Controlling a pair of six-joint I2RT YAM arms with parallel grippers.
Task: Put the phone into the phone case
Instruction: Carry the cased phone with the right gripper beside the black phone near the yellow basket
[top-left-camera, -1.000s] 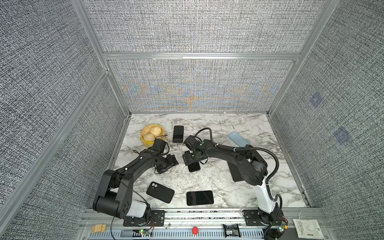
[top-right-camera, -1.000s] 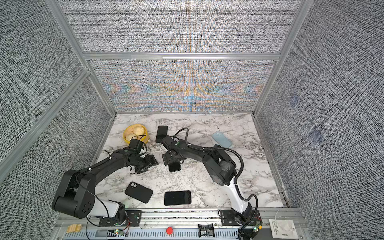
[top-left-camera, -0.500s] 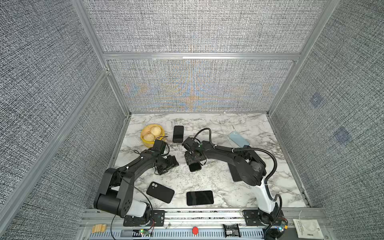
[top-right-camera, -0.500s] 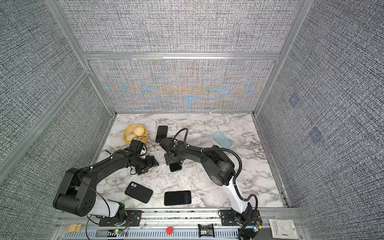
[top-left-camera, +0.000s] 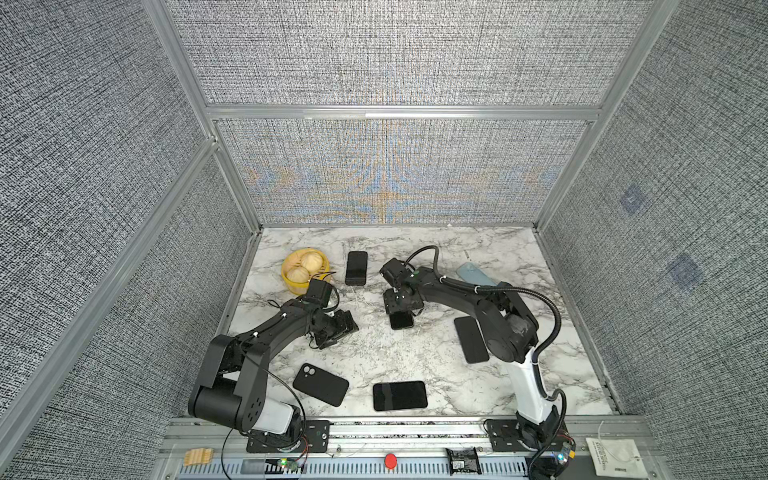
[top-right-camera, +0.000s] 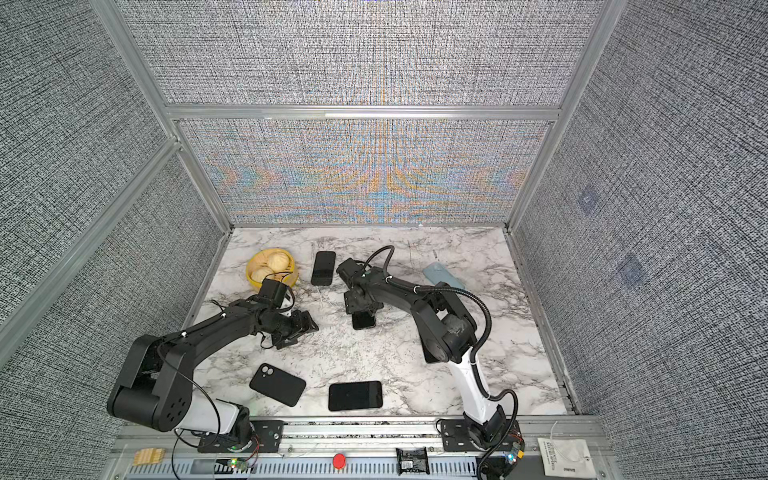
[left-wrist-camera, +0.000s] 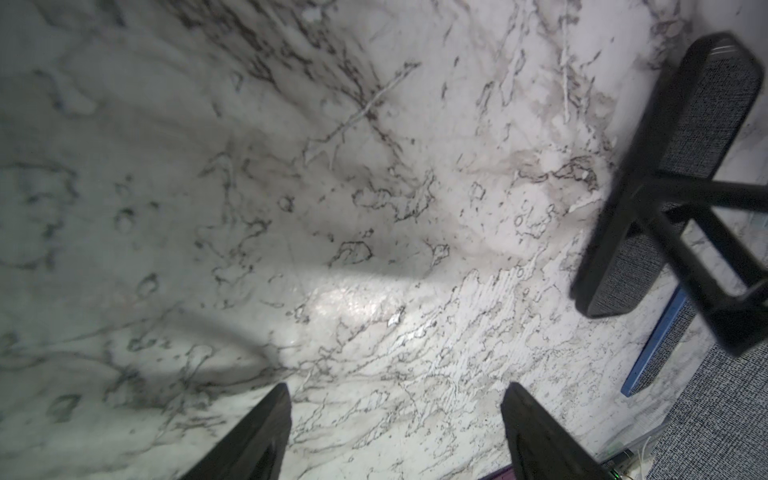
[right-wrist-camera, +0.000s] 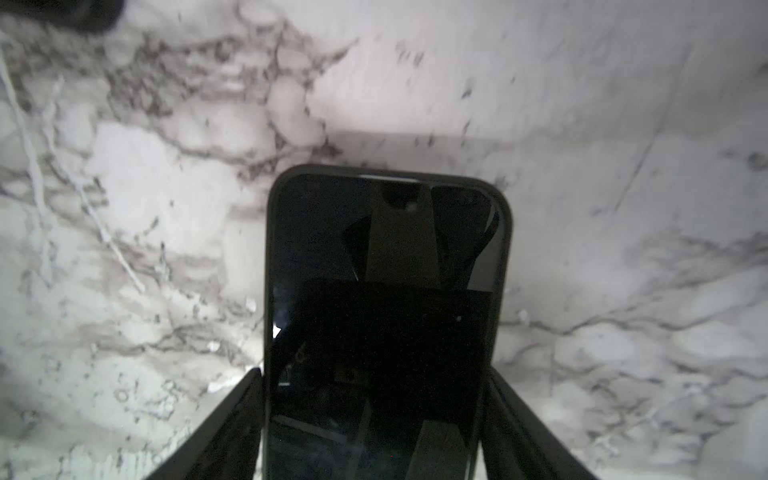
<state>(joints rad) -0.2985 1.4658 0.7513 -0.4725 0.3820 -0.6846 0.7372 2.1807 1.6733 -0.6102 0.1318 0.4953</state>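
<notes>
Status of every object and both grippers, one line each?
left gripper: open, empty.
right gripper: shut on held phone.
held phone: screen up, gripped by its long sides.
black case: flat, open side up.
blue case: partly hidden.
basket: holds two buns.
near phone: flat.
far phone: flat.
side phone: flat.

Black left arm (top-left-camera: 270, 332), right arm (top-left-camera: 461, 293); white base links (top-left-camera: 528, 386), corrugated cable (top-left-camera: 556, 320), black left claw (left-wrist-camera: 397, 385)

Bare marble (top-left-camera: 374, 349) mid-table (roomy), dark phone (top-left-camera: 400, 395) and case (top-left-camera: 320, 384) along front, bowl (top-left-camera: 284, 274) rear-left.
</notes>
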